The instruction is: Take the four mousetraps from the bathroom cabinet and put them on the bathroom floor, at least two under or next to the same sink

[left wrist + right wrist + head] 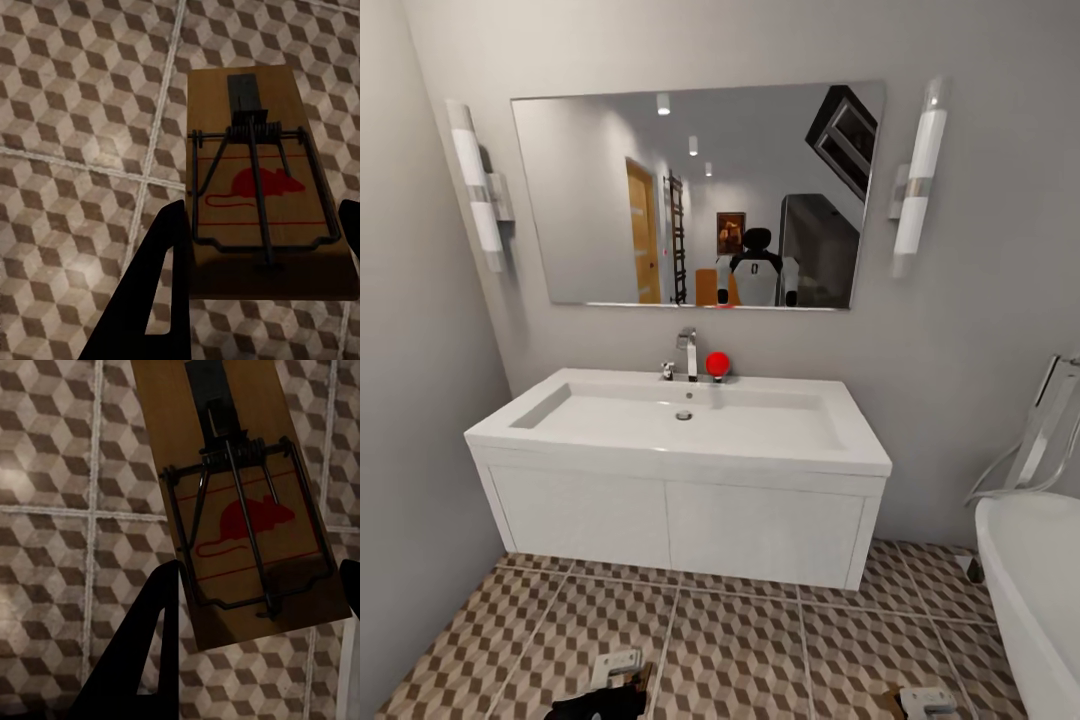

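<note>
Each wrist view shows one mousetrap, a brown board with wire parts and a red mouse print. My left gripper [262,210] is shut on a mousetrap [217,97], held over the cube-patterned bathroom floor [67,112]. In the same way, my right gripper [262,568] is shut on a second mousetrap [165,420] above the tiles. In the head view, the left gripper [618,672] and right gripper [925,703] sit low at the bottom edge, in front of the white sink [685,415] on its wall-hung vanity [680,520]. The cabinet is in view.
A chrome faucet [687,352] and a red ball-shaped object [717,363] stand at the back of the basin. A mirror [695,195] hangs above, with a wall lamp on each side. A white bathtub [1030,580] fills the right edge and a wall closes the left. Floor tiles [740,640] run under the vanity.
</note>
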You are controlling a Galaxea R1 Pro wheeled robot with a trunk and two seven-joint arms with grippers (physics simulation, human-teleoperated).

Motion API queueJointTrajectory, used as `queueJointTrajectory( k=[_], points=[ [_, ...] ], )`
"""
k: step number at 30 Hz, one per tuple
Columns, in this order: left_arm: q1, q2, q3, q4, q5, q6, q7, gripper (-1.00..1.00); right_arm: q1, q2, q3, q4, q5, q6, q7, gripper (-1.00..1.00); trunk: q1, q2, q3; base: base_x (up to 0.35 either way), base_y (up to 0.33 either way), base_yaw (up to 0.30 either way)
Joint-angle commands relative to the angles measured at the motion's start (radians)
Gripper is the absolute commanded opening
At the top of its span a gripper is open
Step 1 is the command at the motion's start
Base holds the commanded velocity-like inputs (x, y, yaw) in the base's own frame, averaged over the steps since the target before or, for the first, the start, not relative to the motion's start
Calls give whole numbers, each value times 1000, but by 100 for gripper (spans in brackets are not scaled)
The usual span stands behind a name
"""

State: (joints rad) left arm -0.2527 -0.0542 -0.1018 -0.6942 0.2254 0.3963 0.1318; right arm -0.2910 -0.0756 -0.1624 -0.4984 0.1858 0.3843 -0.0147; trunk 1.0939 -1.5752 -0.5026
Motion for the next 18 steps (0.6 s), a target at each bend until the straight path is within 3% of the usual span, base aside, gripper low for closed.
queueJointTrajectory(
  k=[1,18],
  points=[
    [0,1,-4,-2,9,4,10,-100,0,1,-3,-2,9,5,2,-100,4,-8,-4,0,0,0],
    [0,4,-3,1,0,5,11,-100,0,1,0,1,10,-5,7,-100,69,-127,-58,0,0,0]
  ],
)
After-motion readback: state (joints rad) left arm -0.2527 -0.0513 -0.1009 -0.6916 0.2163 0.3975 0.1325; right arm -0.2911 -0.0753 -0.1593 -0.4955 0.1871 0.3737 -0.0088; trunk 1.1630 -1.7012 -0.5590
